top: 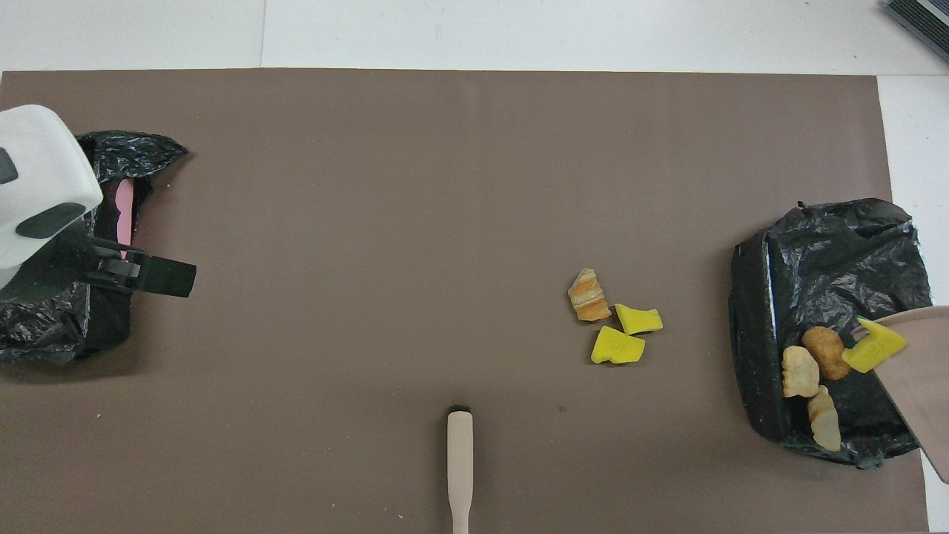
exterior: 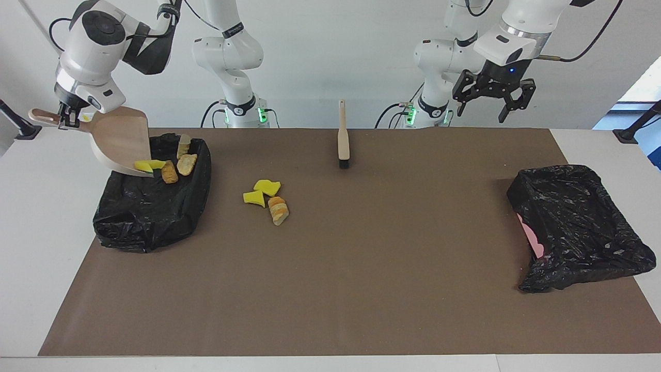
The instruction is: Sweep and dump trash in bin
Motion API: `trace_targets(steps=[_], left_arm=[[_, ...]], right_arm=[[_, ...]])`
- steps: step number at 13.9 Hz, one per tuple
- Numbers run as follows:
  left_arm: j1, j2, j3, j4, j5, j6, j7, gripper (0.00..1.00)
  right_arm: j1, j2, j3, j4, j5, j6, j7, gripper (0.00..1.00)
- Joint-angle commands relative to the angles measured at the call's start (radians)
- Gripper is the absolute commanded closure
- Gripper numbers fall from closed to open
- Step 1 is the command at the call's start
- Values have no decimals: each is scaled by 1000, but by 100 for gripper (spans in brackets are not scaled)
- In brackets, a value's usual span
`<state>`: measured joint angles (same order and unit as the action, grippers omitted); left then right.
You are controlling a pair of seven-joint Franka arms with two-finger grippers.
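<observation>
My right gripper (exterior: 64,117) is shut on the handle of the beige dustpan (exterior: 121,139), which tilts steeply over the black-lined bin (exterior: 150,217) at the right arm's end. A yellow sponge chunk (exterior: 148,165) sits at the pan's lip, (top: 875,346) just over the bin. Three golden rolls (exterior: 169,173) lie inside the bin. More trash lies on the brown mat: two yellow sponge chunks (exterior: 267,186) and a striped roll (exterior: 279,210). The brush (exterior: 342,139) lies flat near the robots. My left gripper (exterior: 490,98) hangs open and empty, high toward the left arm's end.
A second black-lined bin (exterior: 578,227) with a pink patch on its wall stands at the left arm's end of the mat (exterior: 361,284). In the overhead view the raised left hand (top: 37,185) covers part of that bin (top: 44,326).
</observation>
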<state>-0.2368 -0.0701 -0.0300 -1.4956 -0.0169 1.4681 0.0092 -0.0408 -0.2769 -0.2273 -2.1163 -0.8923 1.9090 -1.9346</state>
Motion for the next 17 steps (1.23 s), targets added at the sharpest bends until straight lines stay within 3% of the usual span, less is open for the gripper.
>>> trace_targets(steps=[1,4,8,12,17], left_arm=[[42,35,-13,69,-15,-41,6,0],[67,52,-14,86,-15,-48,6,0],[95,110,-14,187,-12,-100,12,0],[126,115,-15,187,-8,-109,93,0],[134,55,-24,137,-2,-104,109,0]], right_arm=[[-1,-62,49,25,-25,-131,-27,100],[-4,-105,77,35,12,-215,-21,100],[-16,-148,59,45,65,-286,-30,100],[-18,-150,57,148,174,-354,-8,100],[-1,-146,101,188,363,-423,332,100]])
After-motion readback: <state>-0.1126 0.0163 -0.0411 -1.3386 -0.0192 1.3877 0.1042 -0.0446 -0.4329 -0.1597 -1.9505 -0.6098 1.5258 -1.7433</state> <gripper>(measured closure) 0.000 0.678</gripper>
